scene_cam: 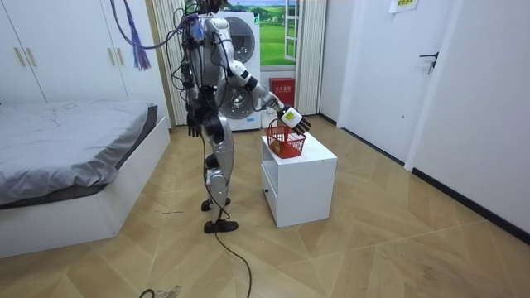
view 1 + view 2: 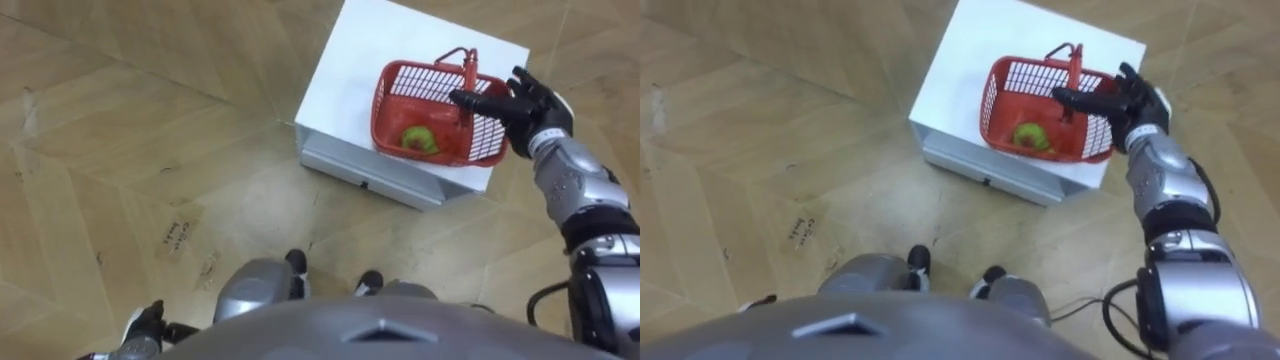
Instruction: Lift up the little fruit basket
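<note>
A red plastic fruit basket (image 2: 435, 112) stands on a white bedside cabinet (image 2: 350, 70), its handle (image 2: 465, 62) raised upright. A green fruit (image 2: 418, 137) lies inside it. My right hand (image 2: 525, 105) is at the basket's right rim, open, with straight fingers (image 2: 478, 100) reaching over the rim toward the base of the handle; it holds nothing. In the room view I stand just beside the cabinet (image 1: 302, 178), right arm stretched out over the basket (image 1: 286, 141). My left hand (image 1: 192, 128) hangs relaxed at my hip.
The cabinet has a drawer front (image 2: 370, 170) facing me. A bed (image 1: 66, 157) lies at the room view's left, and a washing machine (image 1: 248, 74) stands behind me. Wooden floor (image 2: 150, 150) spreads all round the cabinet.
</note>
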